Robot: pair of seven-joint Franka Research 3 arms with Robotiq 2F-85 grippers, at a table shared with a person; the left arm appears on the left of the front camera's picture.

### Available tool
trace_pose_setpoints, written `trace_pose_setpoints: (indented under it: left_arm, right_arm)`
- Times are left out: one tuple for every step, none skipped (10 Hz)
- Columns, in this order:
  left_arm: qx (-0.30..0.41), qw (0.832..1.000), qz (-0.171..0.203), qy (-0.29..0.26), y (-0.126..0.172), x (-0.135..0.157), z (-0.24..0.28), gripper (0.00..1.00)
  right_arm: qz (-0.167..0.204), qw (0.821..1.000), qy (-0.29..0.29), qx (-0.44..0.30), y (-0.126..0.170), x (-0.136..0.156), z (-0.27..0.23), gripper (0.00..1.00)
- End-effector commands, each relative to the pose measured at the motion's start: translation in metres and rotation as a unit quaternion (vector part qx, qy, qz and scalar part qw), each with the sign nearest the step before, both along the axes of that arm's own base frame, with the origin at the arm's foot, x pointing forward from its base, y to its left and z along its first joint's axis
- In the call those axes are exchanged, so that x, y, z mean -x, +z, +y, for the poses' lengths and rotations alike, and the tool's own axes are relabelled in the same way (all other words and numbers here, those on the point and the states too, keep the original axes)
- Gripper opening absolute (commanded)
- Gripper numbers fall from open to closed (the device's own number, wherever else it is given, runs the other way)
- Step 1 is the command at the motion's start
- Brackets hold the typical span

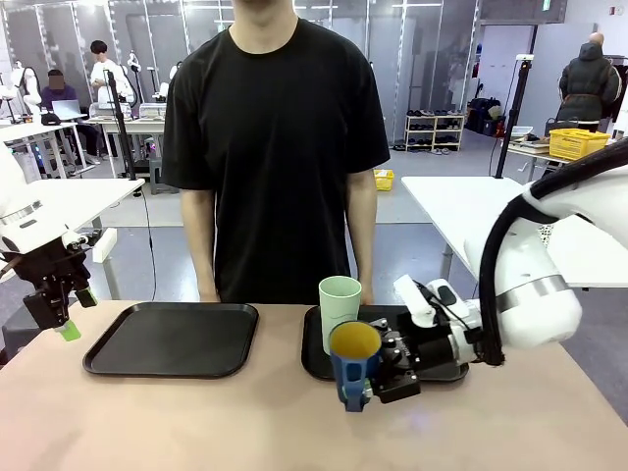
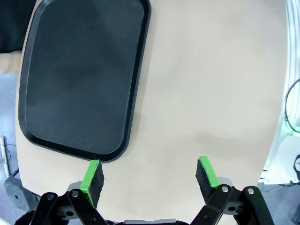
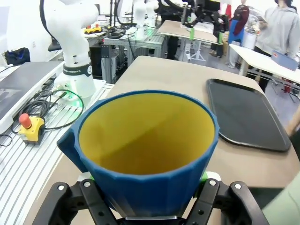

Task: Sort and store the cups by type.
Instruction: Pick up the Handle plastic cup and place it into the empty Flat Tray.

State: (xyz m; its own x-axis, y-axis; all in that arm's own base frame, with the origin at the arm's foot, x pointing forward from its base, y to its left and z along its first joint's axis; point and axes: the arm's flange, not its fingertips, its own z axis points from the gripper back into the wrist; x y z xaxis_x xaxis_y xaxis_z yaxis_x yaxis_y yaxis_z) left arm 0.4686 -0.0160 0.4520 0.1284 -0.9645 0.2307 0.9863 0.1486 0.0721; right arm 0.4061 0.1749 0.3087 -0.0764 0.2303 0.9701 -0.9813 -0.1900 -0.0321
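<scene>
Dark-blue mug (image 1: pixel 353 365): short, faceted outer wall, yellow inside, handle pointing down toward the worktop (image 1: pixel 245 422) in the front view; it sits tipped so that its open mouth faces the robot's side, held just above the worktop in front of the near edge of the right black tray (image 1: pixel 316 365). In the right wrist view the mug (image 3: pixel 147 154) lies between the two black linkages, mouth toward the camera, handle stub at its left. Right tool (image 1: pixel 385 365): reaching in from the right, pressed against the mug's sides and carrying it; the green pads are mostly hidden behind the blue wall. Pale-green tumbler (image 1: pixel 340 304): tall, handleless, standing upright on the right tray, just behind the mug and apart from both tools. Left tool (image 1: pixel 65 316): hanging over the worktop's left edge, beside the left black tray (image 1: pixel 172 339), touching nothing. In the left wrist view its fingers (image 2: pixel 93 177) are spread wide with bare worktop between them, one green pad near the tray's rounded corner (image 2: pixel 112 152). A person in a black T-shirt (image 1: pixel 277 147) stands at the far side, arms down.
</scene>
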Motion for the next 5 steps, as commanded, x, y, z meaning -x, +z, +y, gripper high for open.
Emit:
trace_pose_setpoints:
  left_arm:
    - [-0.003,1.0,-0.006,0.003,0.001,-0.001,0.001,1.0]
    - [-0.003,1.0,-0.006,0.003,0.001,-0.001,0.001,1.0]
    - [-0.003,1.0,-0.006,0.003,0.001,-0.001,0.001,1.0]
    - [-0.003,1.0,-0.006,0.003,0.001,-0.001,0.001,1.0]
    - [-0.003,1.0,-0.006,0.003,0.001,-0.001,0.001,1.0]
  right_arm:
    - [-0.001,0.999,0.028,-0.024,0.0,-0.003,0.046,0.8]
    - [-0.002,0.999,0.038,-0.026,-0.001,-0.002,0.068,0.8]
    - [0.003,0.999,0.038,-0.027,-0.004,-0.002,0.089,0.8]
    - [0.012,0.998,0.042,-0.055,-0.007,-0.003,0.11,0.8]
    - [0.027,0.997,0.029,-0.063,-0.014,-0.009,0.131,0.8]
